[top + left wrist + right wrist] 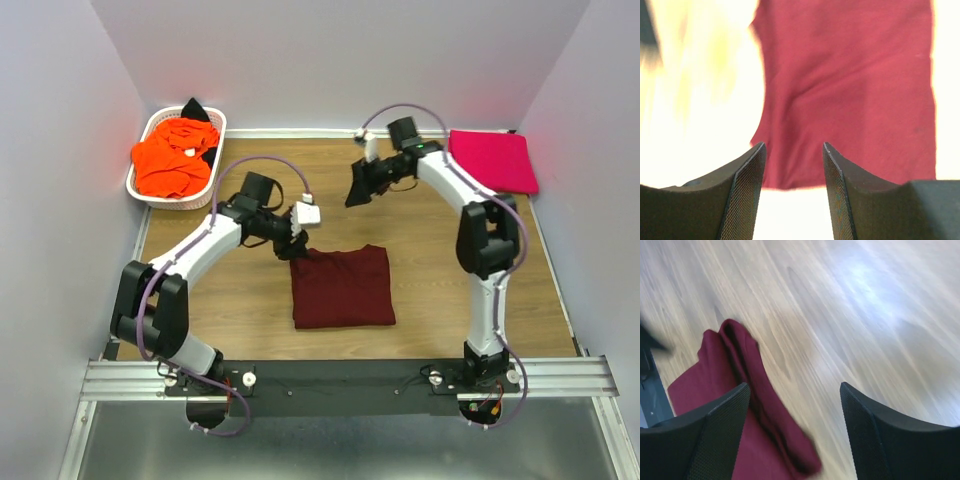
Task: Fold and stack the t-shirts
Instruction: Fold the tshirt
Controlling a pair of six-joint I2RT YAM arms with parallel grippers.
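One maroon shirt [342, 287] lies folded on the table [250, 310], one pink shirt [492, 160], one basket [137, 185] of orange cloth [175, 160] half-hiding a black shirt [197, 108]. Left fingers [745, 200] and right fingers [715, 435] gape, empty.

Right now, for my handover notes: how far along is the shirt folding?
Done: pink shirt folded at the far right; maroon shirt folded mid-table. In hand: nothing, left gripper and right gripper both open and empty. Remaining: orange shirt and black shirt are in the basket, unfolded; maroon lies apart from pink, unstacked.
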